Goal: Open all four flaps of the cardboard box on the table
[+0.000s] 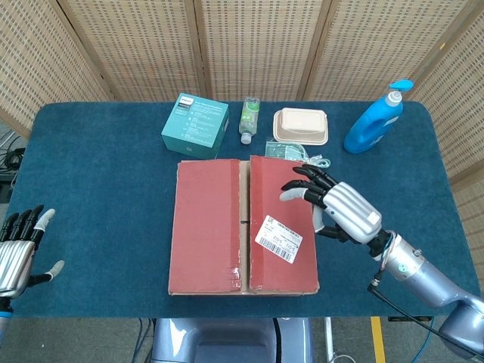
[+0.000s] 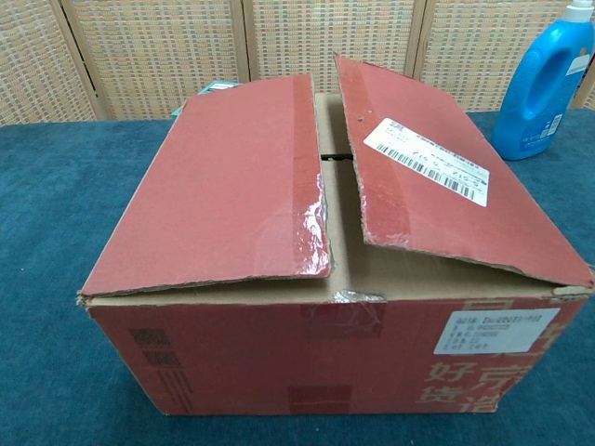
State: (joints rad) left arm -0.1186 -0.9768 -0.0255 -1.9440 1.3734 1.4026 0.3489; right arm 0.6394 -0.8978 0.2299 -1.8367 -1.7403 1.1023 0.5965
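Observation:
A red-brown cardboard box (image 1: 242, 225) sits mid-table, its two long top flaps lying almost closed with a narrow gap between them. The right flap (image 1: 281, 219) carries a white shipping label (image 1: 278, 240) and stands slightly raised in the chest view (image 2: 437, 177); the left flap (image 2: 237, 181) lies lower. My right hand (image 1: 336, 208) hovers over the box's right edge with fingers spread toward the right flap, holding nothing. At the table's near left edge my left hand (image 1: 17, 249) hovers, fingers apart and empty. Neither hand shows in the chest view.
Behind the box stand a teal carton (image 1: 195, 124), a small clear bottle (image 1: 249, 119), a beige lidded container (image 1: 301, 126) and a plastic packet (image 1: 289, 151). A blue detergent bottle (image 1: 374, 121) stands at the back right. Wicker screens close off the back.

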